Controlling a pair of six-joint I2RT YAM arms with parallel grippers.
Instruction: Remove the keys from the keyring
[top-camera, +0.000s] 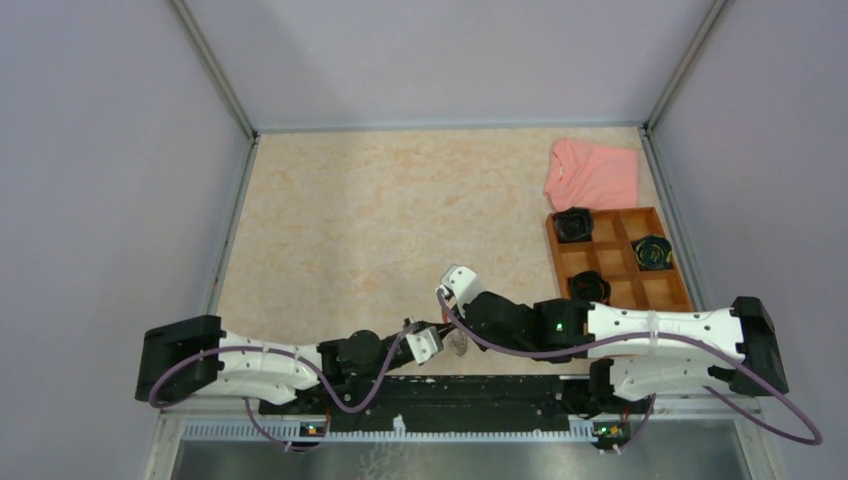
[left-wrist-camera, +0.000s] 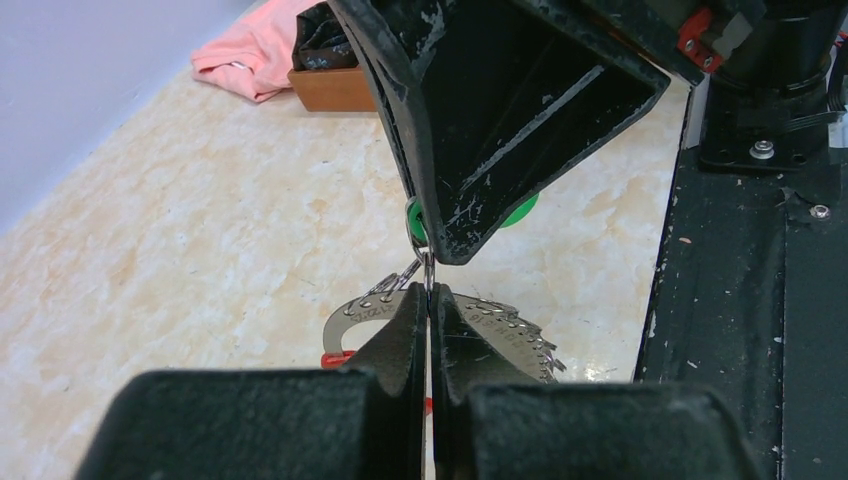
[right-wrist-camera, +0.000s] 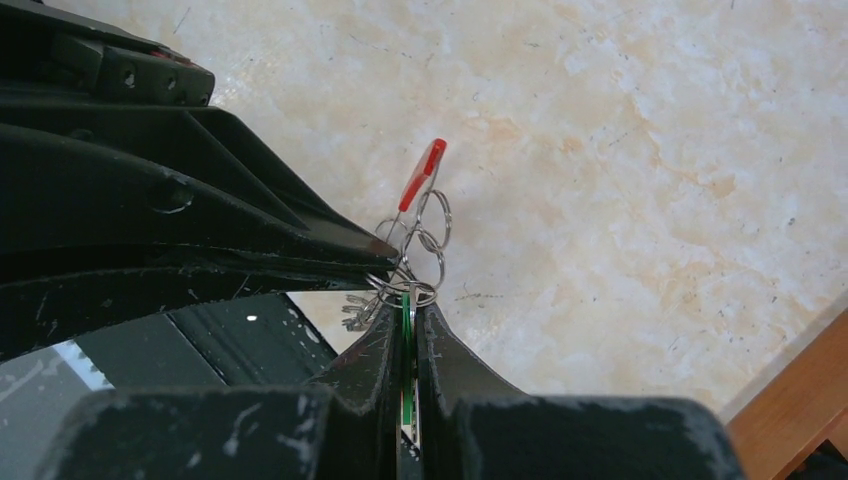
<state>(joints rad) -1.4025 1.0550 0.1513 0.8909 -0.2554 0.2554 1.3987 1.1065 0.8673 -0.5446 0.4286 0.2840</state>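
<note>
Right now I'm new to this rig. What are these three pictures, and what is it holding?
Two robot arms are bolted at the near edge of a table, each ending in a two-finger pincer. The top picture looks down from above and behind them. The other two come from a camera on each wrist, so each shows its own fingers at the bottom. The left pincer is shut on a small split ring; silvery keys hang beside its fingers. The right pincer is shut on the green-headed key. At the table's far right lie a pink cloth and a wooden tray with black coiled bundles in three compartments.
</note>
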